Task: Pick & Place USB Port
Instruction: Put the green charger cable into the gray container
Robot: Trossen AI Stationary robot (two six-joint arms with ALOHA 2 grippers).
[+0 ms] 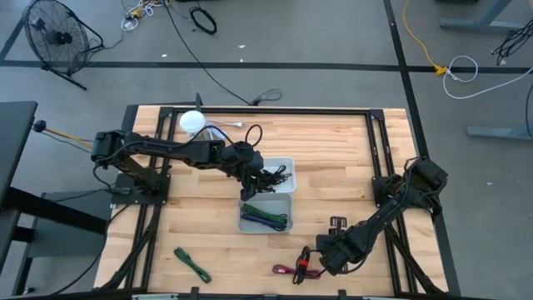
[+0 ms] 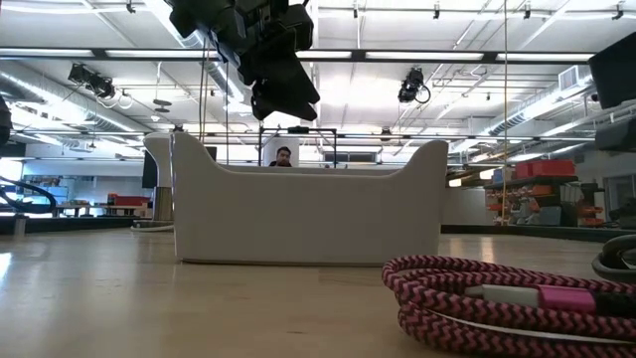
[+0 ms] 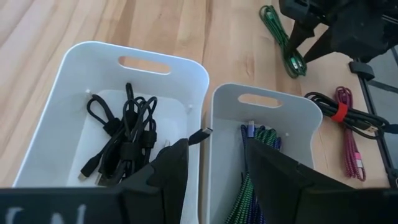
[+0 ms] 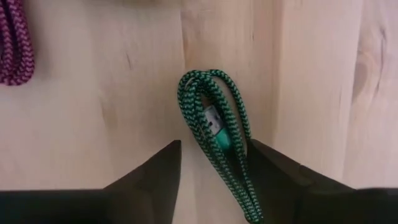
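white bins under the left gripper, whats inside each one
One white bin holds a tangle of black cables. The other bin holds blue and green braided cables; the left gripper covers their lower parts.

Two bins (image 1: 278,167) mid-table; cables (image 1: 266,219) inside both.

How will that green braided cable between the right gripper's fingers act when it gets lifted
Probably floppy: the green cable lies in loose folded loops, so the ends may droop or unfold. Likely light, being thin cord. Its braided cover should give the right gripper, whose fingers stand open around it, fair grip.
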